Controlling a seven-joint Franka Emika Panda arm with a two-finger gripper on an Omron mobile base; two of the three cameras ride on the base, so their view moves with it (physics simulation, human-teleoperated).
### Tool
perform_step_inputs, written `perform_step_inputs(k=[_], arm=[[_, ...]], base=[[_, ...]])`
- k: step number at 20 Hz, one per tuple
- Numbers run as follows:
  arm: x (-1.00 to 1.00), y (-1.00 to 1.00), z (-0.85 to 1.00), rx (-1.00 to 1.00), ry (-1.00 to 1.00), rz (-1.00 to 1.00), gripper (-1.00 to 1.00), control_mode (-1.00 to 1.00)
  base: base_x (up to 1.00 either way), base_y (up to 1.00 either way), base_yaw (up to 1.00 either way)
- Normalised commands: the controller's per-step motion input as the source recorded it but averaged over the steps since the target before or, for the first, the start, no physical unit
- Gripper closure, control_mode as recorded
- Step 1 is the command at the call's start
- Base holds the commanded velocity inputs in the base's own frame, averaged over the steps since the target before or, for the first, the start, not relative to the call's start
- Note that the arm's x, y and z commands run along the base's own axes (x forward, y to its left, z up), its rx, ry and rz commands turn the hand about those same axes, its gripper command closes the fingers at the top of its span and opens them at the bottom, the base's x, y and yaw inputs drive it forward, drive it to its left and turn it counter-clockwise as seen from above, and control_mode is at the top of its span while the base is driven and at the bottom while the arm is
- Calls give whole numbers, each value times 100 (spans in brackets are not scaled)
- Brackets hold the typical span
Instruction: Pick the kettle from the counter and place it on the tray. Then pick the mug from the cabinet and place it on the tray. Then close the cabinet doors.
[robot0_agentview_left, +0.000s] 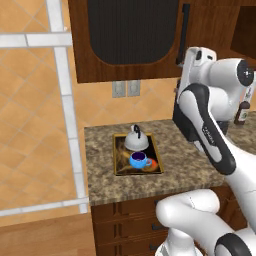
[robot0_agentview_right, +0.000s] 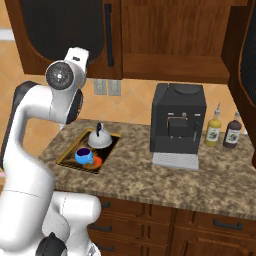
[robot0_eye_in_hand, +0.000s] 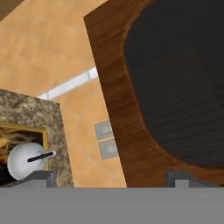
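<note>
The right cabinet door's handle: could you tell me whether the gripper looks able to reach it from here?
Probably not directly: the open gripper faces the left cabinet door, while the right door swings open beyond the coffee machine.

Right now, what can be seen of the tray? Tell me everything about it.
The tray is a flat rectangle with a thin yellowish rim and a dark brown-gold patterned floor bearing an orange-red blob. It lies flat on the speckled granite counter, towards its left end, below the wall outlets. The silver-white kettle stands on its far half, and the blue mug stands upright on its near half beside the blob. Nothing else touches it.
</note>
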Motion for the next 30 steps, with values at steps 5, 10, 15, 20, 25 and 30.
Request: perform_step_inputs(k=[5,10,15,20,25,30], arm=[[-69,0,0,39,2,-25,-100,-100],[-43,-12,0,28,0,-17,-100,-100],[-9,-38,-4,14,-8,-1,-100,-100],[-19,-47,-2,12,-22,0,-100,-100],[-32,-33,0,1,-40,10,-100,-100],[-28,-39,0,-27,-35,20,-100,-100]], base=[[0,0,0],[0,0,0],[0,0,0],[0,0,0],[0,0,0],[0,0,0]])
